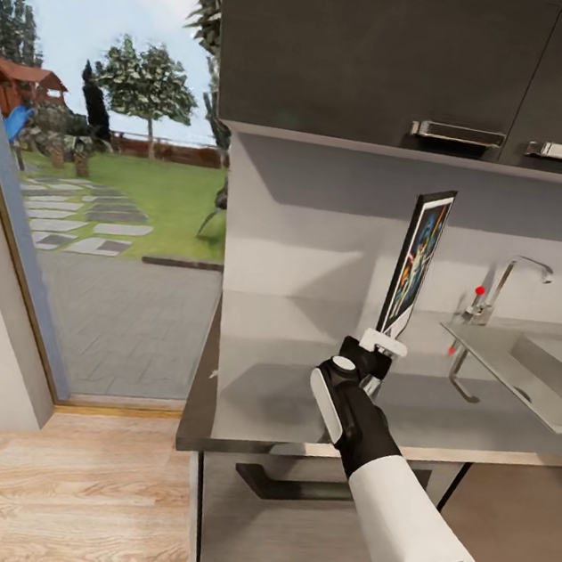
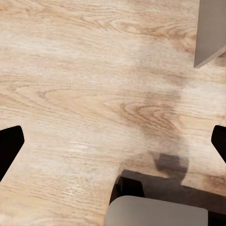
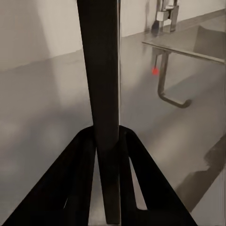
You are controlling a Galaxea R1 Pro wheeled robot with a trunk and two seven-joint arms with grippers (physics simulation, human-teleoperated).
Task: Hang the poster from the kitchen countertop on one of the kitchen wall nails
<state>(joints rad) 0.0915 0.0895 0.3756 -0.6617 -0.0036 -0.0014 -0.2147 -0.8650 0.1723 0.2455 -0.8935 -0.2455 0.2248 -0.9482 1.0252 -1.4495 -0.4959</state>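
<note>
Under the dark wall cabinets (image 1: 386, 58), your grey kitchen countertop (image 1: 293, 382) runs right to the sink (image 1: 529, 368) and chrome faucet (image 1: 504, 292). Over the countertop's middle, your right tool (image 1: 382, 343) is clamped on the bottom edge of the poster (image 1: 416, 261), holding it upright and seemingly clear of the surface. Your left tool (image 2: 113, 141) hangs over the wooden floor (image 2: 84, 75), fingertips spread wide.

Bright daylight, soft shadows, slight blur
</note>
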